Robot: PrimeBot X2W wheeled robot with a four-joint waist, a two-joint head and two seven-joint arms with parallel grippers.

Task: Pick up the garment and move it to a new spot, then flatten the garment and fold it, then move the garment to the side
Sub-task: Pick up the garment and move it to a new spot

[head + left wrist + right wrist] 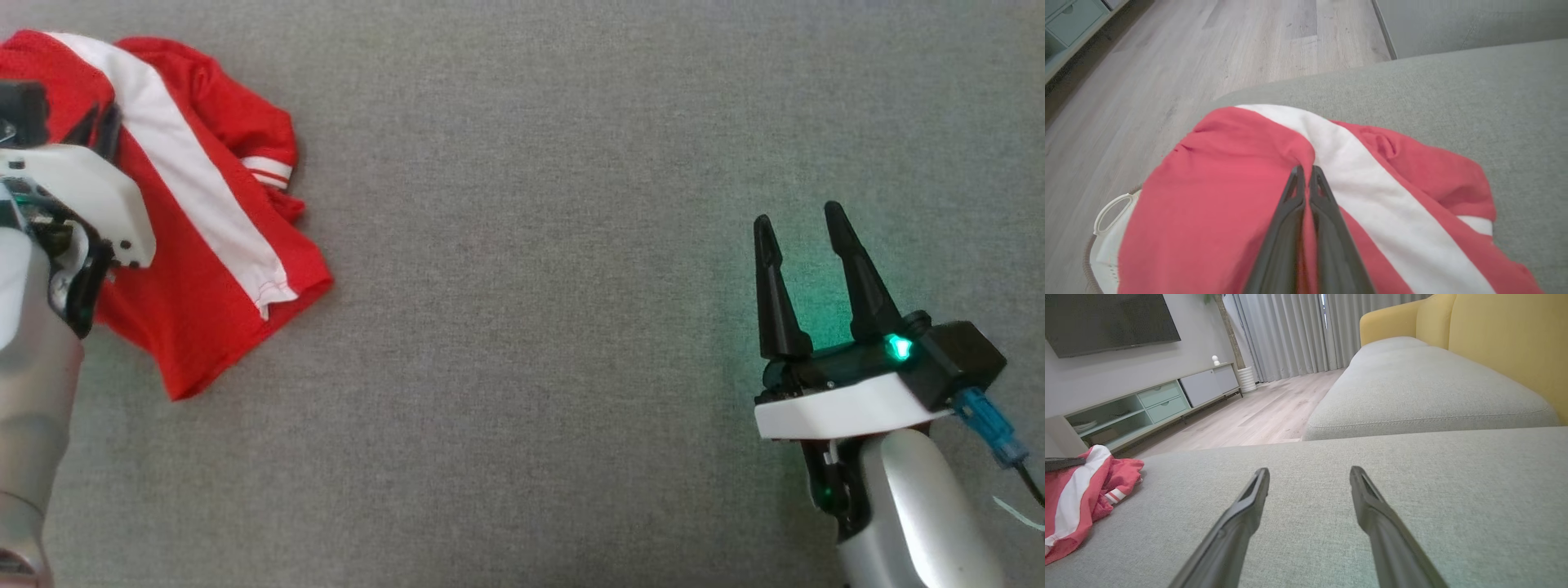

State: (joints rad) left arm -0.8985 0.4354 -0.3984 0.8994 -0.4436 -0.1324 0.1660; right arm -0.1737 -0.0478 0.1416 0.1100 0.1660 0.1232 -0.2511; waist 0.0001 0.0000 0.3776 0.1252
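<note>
Left claw (1305, 171) pinching the red shirt (212, 269) at the left end of the sofa (531, 327).

Far left: one shirt, red with a white stripe, lying bunched up at the sofa's edge. Left claw pressed together on a fold right by the stripe, likely to lift the shirt and carry it to a new spot. Middle: lots of bare grey sofa, good room for laying flat and folding. Right: right claw (798, 214) spread wide, holding nothing, low over the sofa and well apart from the shirt, probably ready to help with smoothing. Count: one shirt, two claws.
</note>
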